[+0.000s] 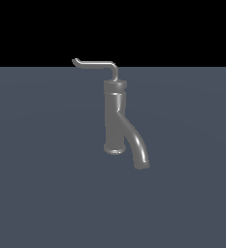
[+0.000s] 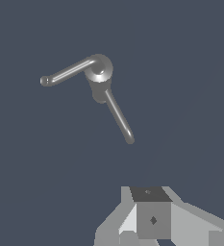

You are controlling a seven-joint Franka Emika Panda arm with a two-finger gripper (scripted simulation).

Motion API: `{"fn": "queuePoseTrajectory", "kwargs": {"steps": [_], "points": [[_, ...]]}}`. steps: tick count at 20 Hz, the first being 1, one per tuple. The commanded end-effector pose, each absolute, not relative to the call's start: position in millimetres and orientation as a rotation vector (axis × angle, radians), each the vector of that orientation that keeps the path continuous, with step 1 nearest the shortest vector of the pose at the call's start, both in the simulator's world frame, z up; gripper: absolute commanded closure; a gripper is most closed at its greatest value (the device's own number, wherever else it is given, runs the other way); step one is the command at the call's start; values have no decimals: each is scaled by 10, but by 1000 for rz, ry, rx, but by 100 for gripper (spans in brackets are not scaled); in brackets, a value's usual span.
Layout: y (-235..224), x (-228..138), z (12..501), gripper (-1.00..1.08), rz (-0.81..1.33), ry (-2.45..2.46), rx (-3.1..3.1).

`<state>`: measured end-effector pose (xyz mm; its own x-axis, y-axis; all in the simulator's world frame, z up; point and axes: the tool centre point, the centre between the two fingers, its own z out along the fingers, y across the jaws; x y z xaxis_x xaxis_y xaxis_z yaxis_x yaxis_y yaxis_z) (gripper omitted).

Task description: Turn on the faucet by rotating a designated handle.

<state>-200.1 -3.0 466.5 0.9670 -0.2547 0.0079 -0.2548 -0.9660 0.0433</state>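
Faucet (image 1: pixel 115 118) upright on counter (image 1: pixel 37 193); handle (image 1: pixel 96 64) juts sideways, free to swing; pincer (image 2: pixel 152 218) well apart, holding nothing (opening: cannot tell).

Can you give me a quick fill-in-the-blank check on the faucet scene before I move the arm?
1. In the exterior view, the handle runs from the top of the faucet toward that view's ____.
2. The spout curves ____ from the body.
3. The gripper is ____ the handle, not touching it.
4. The handle's tip ends in a small ____.

Missing words: left; downward; apart from; hook
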Motion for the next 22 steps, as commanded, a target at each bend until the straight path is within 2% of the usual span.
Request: {"fn": "queuePoseTrajectory", "kwargs": {"steps": [1, 22], "points": [[4, -1881, 4618, 108, 7, -483, 3055], [356, -918, 4043, 108, 37, -1167, 2854]]}}
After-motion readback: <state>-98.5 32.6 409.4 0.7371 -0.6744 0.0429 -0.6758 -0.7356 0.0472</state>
